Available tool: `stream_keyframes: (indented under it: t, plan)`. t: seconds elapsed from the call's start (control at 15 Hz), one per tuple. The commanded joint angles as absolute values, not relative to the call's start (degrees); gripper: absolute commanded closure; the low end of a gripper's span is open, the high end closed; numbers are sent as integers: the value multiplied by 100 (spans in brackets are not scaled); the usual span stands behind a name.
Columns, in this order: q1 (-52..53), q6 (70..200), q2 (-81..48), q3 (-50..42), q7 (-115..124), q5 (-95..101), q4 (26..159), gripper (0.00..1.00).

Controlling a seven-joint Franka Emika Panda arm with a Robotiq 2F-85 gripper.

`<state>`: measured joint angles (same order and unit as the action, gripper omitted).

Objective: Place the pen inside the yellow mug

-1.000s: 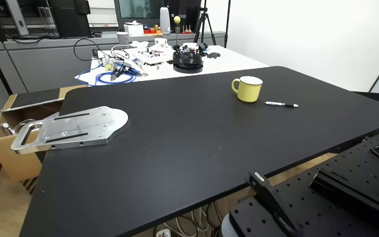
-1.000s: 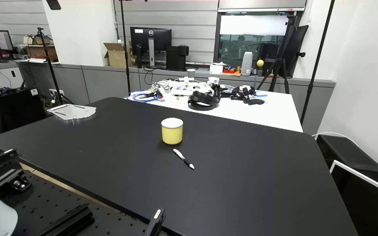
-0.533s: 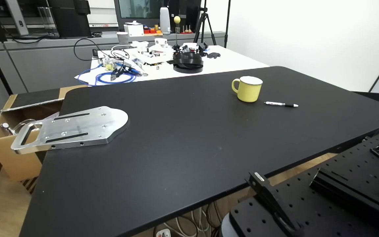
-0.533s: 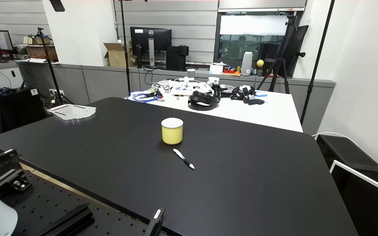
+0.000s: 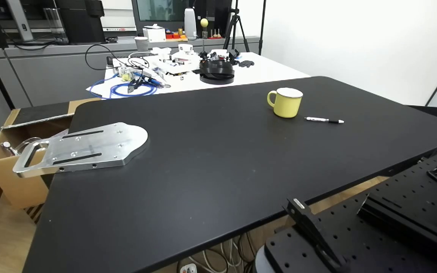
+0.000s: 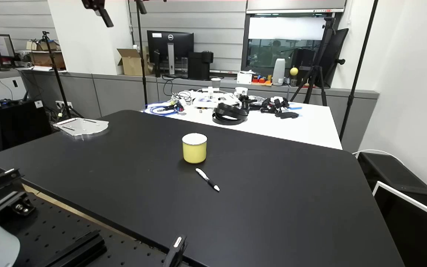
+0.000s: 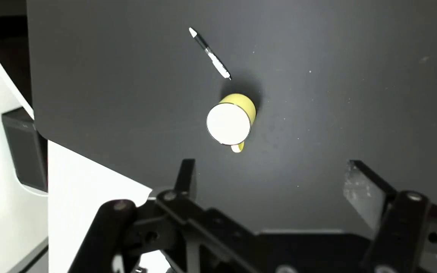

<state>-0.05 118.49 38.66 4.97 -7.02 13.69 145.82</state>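
The yellow mug [image 5: 287,105] stands upright on the black table in both exterior views [image 6: 194,152]. Its handle shows in the wrist view [image 7: 237,147]. The inside looks plain white. The pen [image 5: 318,120], pale at one part and dark at the grip, lies flat on the table close beside the mug, apart from it. It also shows in an exterior view [image 6: 207,179] and the wrist view [image 7: 211,54]. My gripper [image 7: 271,162] is wide open and empty, high above the table. In an exterior view only its fingertips [image 6: 106,17] show at the top edge.
A silver metal plate [image 5: 89,146] with a handle lies at one edge of the black table [image 5: 203,170]. A white table [image 6: 295,128] with cables and parts stands behind. A perforated black base [image 5: 355,227] adjoins the near edge.
In an exterior view my gripper has moved right and slightly down at the top edge, and a second finger has come into view. The mug and pen have not moved.
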Motion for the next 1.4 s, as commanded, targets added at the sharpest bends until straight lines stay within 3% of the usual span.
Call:
stream_keyframes:
  t: [0.0, 0.33, 0.6, 0.8, 1.33]
  plan:
    - [280, 12599, 3150, -368, -2089, 1303, 14317, 0]
    - [950, 13393, 2122, -1884, -4515, 245, 13937, 0]
    - [1614, 12873, 1126, -2977, -6479, -1106, 13182, 0]
    - [744, 12749, 381, -2305, -6951, -1348, 12803, 0]
    - [-589, 13388, -643, -1493, -6459, 725, 12447, 0]
